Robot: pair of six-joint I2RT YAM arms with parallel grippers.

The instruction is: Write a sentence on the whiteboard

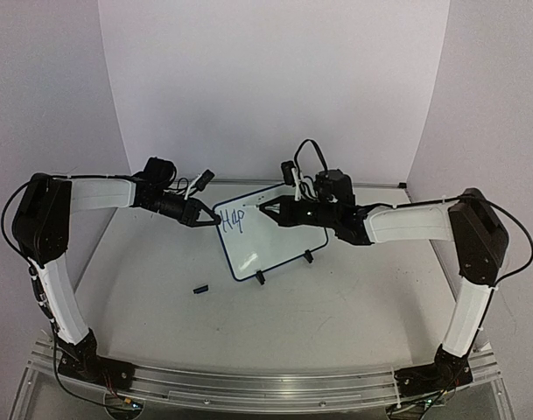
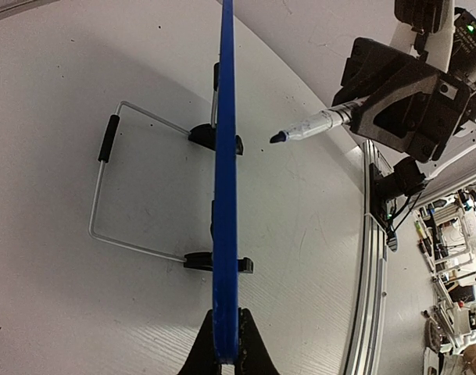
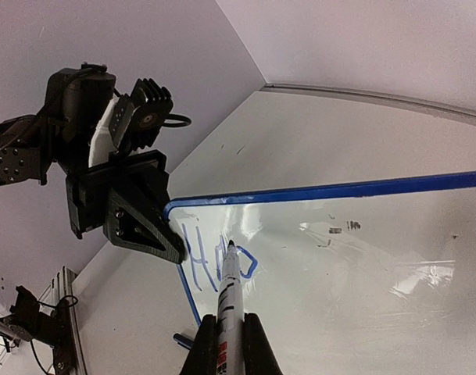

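Observation:
The whiteboard (image 1: pixel 268 245) stands tilted on two black clip feet at mid-table. My left gripper (image 1: pixel 206 215) is shut on its upper left edge; the left wrist view shows the blue rim (image 2: pixel 224 195) edge-on between the fingers (image 2: pixel 226 344). The sentence (image 1: pixel 235 216) reads "Hap" in blue at the board's top left, also seen in the right wrist view (image 3: pixel 202 262). My right gripper (image 1: pixel 280 210) (image 3: pixel 226 348) is shut on a marker (image 3: pixel 230 285). The marker's tip (image 2: pixel 278 137) is by the last letter, a small gap off the board.
A dark marker cap (image 1: pixel 200 288) lies on the table in front of the board's left corner. A wire stand (image 2: pixel 105 187) lies behind the board. A metal rail (image 1: pixel 266 385) runs along the near edge. White walls close the back and sides.

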